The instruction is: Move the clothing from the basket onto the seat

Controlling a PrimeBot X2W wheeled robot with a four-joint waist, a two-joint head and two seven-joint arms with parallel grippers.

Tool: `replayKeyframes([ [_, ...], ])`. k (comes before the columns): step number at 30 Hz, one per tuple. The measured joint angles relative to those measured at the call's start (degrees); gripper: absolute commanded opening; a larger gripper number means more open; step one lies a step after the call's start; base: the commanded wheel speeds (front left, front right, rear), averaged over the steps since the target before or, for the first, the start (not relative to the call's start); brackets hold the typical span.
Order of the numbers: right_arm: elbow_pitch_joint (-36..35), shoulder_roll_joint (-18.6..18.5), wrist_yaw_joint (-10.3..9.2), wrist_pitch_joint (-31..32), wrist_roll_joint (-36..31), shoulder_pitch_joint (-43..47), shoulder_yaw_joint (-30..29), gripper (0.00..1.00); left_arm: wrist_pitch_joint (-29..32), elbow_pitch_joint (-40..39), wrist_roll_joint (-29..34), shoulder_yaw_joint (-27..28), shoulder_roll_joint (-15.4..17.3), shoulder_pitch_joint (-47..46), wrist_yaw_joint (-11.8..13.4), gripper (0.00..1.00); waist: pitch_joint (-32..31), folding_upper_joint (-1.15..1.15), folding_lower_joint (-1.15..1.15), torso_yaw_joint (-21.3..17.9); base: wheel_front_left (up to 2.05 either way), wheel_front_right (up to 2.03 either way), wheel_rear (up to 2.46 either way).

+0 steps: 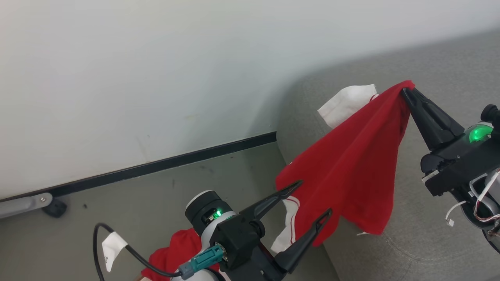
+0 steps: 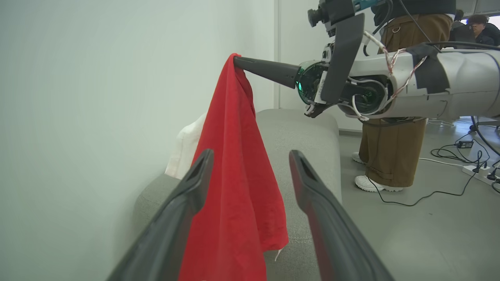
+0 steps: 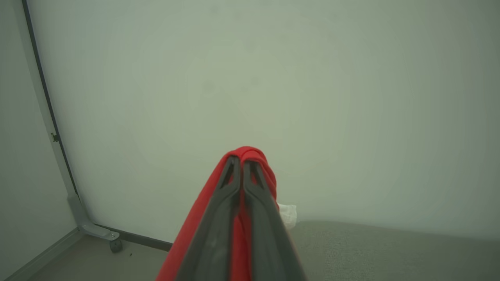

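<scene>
A pale wall (image 1: 156, 78) stands close behind the seat (image 1: 429, 234). A person (image 2: 394, 136) stands on the floor beside it, near loose cables (image 2: 449, 153). The clothing (image 1: 351, 164) hangs over the seat's rounded corner from the right claw (image 1: 406, 93), which is pinched on its top fold. The left claw (image 1: 314, 197) is spread wide just beside the lower hem.

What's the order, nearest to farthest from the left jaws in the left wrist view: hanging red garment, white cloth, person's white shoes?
1. Red garment, hanging straight ahead, centre.
2. White cloth, behind it, left, hanging over the seat corner.
3. White shoes, far right, on the floor.
</scene>
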Motion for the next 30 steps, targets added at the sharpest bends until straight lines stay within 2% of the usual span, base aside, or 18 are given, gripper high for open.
replayKeyframes([
  [16,-0.6,-0.2,0.00,0.0,-2.9,4.7,-4.7,0.00,-0.1,-1.6,0.1,-1.7,-0.8,2.0,0.1,1.00,-0.9,0.00,0.00,-8.5,0.00,0.00,0.00],
  [25,3.1,0.7,0.00,0.0,-2.3,-0.5,-7.8,0.00,0.4,-2.2,1.2,-1.9,-0.9,1.9,1.1,1.00,0.6,0.00,0.00,-8.1,0.00,0.00,0.00],
  [30,6.7,2.1,0.00,0.0,-1.3,-9.1,-10.1,0.00,1.0,-3.4,2.7,-1.3,-0.5,1.6,1.9,1.00,2.6,0.00,0.00,-6.6,0.00,0.00,0.00],
])
